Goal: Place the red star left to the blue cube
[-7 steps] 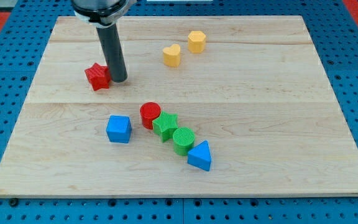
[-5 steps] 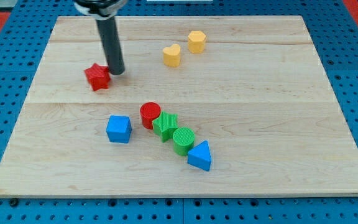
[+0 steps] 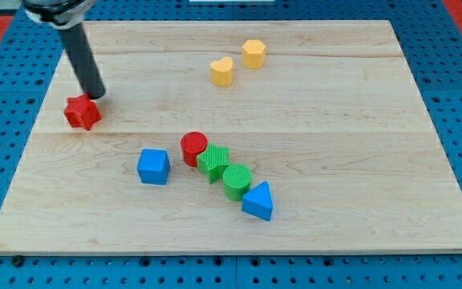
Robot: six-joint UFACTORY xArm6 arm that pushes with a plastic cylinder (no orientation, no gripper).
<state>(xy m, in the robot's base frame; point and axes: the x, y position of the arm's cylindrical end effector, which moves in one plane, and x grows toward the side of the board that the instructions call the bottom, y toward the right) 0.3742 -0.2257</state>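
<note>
The red star [image 3: 82, 112] lies on the wooden board [image 3: 335, 128] near its left edge, up and to the left of the blue cube [image 3: 153, 166]. My tip [image 3: 95, 93] stands just above and to the right of the red star, touching or almost touching it. The blue cube sits in the lower left middle of the board, well apart from the star.
A red cylinder [image 3: 193, 148], a green star [image 3: 213, 161], a green cylinder [image 3: 237, 181] and a blue triangle [image 3: 258, 201] form a diagonal row right of the blue cube. A yellow heart [image 3: 222, 71] and a yellow hexagon [image 3: 253, 54] lie at the top middle.
My tip has swept to the left and the red star has slid left and slightly down with it. The other blocks have not moved.
</note>
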